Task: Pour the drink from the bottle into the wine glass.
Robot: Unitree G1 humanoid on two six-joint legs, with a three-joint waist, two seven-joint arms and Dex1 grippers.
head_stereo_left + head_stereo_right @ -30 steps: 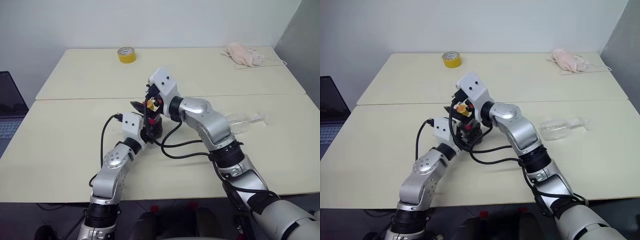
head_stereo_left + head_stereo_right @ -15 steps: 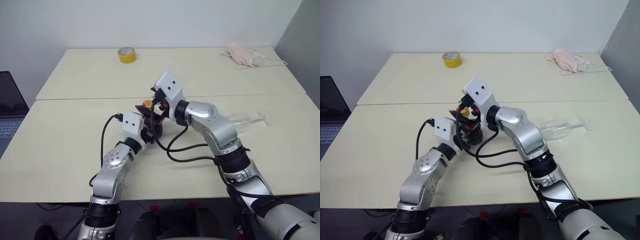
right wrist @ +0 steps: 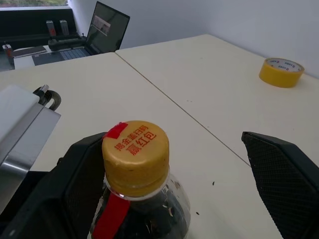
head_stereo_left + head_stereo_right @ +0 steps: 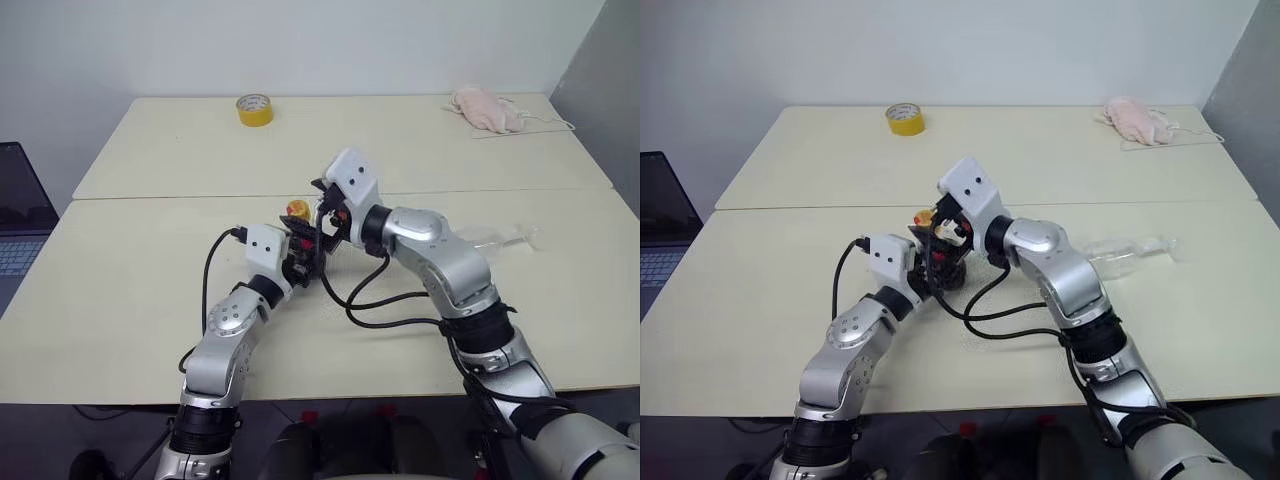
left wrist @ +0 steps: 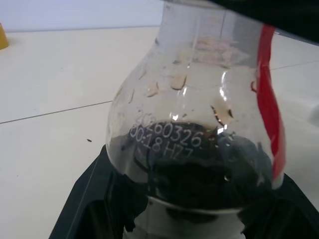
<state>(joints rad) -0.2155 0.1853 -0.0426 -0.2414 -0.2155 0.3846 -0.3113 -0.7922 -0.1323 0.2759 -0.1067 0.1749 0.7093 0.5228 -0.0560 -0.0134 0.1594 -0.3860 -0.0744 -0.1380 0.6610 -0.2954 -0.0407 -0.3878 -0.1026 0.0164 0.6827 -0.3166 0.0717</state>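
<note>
— Bottle (image 3: 137, 184) first: where does it stand?

— Upright near the middle of the front counter (image 4: 120, 300), just short of the seam with the far one. The left hand (image 4: 300, 262) is clamped shut on its rounded lower body, where the drink (image 5: 199, 169) sits dark and low. The yellow cap (image 3: 135, 155) is on.

— And the right hand (image 3: 169, 169)?

— Spread wide, one finger to either side of the cap, not touching it. My guess is the step in hand is getting that cap off.

— How to do it well?

— Centre the cap between the fingers before closing — it sits nearer one finger now. Close on the cap alone, above the red strip (image 3: 110, 219), and turn while the left hand holds the body firm; the plastic looks thin, so squeezing harder could push the drink up.

— The wine glass (image 4: 1120, 255)?

— Lying on its side toward the right edge of the front counter, well apart from both hands. It needs standing up before any pour — worth planning for. The tape roll (image 4: 253, 109) and the pink cloth (image 4: 487, 108) at the far edge are out of the way.
</note>
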